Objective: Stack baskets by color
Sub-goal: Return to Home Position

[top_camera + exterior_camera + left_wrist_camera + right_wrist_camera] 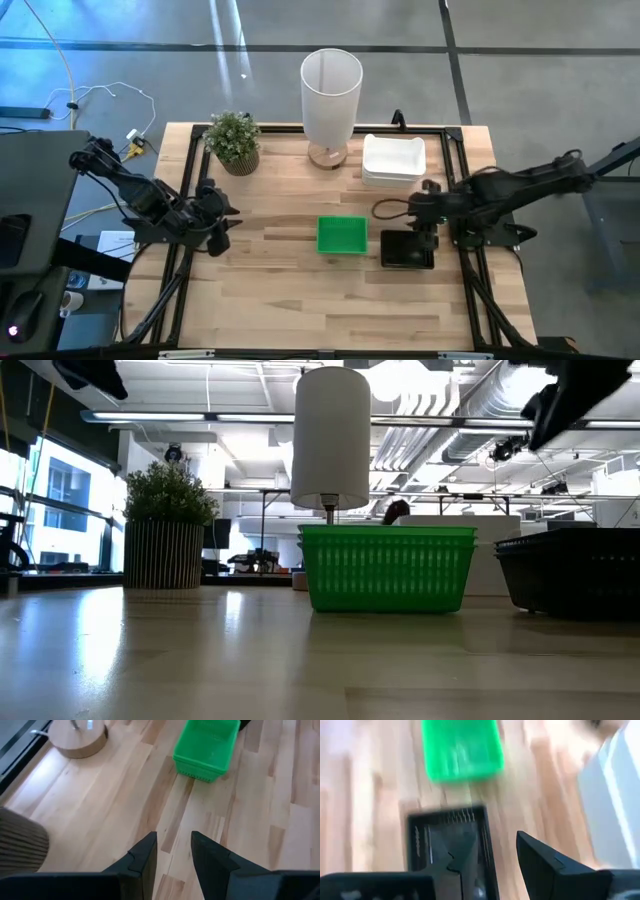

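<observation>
A green basket (342, 235) (388, 567) (207, 745) rests on its base at the table's middle. Just right of it stands a black basket (407, 249) (580, 572) (447, 845). White baskets (393, 160) sit stacked at the far right. My right gripper (428, 225) (492, 847) hovers open above the black basket's far right part, with nothing between its fingers. At the table's left edge, my left gripper (215, 235) (174, 840) hangs open above bare wood and points toward the green basket.
A tall white cylindrical lamp (331, 95) on a round wooden foot stands at the far middle. A potted plant (235, 140) stands at the far left. Bare wood (300, 300) spreads along the near side of the table.
</observation>
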You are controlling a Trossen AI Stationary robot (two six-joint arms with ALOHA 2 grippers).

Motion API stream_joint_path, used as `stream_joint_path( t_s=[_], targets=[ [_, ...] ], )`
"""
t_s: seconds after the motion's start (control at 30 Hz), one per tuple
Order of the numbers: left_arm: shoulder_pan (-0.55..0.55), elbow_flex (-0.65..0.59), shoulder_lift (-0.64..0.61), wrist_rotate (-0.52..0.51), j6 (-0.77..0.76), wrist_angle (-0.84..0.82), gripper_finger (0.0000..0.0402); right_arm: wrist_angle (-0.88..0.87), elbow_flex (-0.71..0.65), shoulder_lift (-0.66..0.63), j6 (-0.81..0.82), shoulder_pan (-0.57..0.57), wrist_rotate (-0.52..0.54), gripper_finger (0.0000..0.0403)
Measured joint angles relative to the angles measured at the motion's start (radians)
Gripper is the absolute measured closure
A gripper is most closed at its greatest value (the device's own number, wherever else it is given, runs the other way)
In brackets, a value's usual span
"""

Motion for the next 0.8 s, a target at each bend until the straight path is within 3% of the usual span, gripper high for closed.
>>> stream_joint_path(
  t_s=[0.37,0.57,0.8],
  targets=[
    [0.000,-0.211,-0.053,0.010,0.250,0.408,0.0296,0.220,-0.061,-0.206,-0.005,0.234,0.321,0.0279],
    [0.000,-0.333,-0.103,0.102,0.380,0.680,0.0296,0.360,-0.205,-0.244,0.029,0.300,0.346,0.0279],
    [0.000,-0.481,-0.187,0.154,0.505,0.870,0.0296,0.590,-0.401,-0.262,0.073,0.355,0.347,0.0279]
  ],
)
